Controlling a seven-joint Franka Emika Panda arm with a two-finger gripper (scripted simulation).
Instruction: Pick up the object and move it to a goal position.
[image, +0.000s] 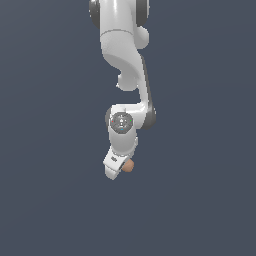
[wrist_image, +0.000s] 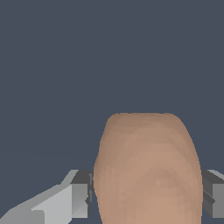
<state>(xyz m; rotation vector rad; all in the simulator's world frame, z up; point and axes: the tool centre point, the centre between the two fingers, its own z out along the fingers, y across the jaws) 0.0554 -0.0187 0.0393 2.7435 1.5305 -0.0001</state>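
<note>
The object (wrist_image: 148, 170) is a smooth peach egg-shaped blob. In the wrist view it fills the space between my two fingers (wrist_image: 78, 199), whose pads touch its sides. In the exterior view only a small part of the object (image: 129, 167) shows beside the white gripper (image: 118, 169), which hangs at the end of the bent white arm near the middle of the picture. The gripper is shut on the object. The fingertips are hidden in the exterior view.
A plain dark grey-blue surface (image: 200, 200) fills the whole background in both views. The white arm (image: 125, 45) comes down from the top of the exterior view.
</note>
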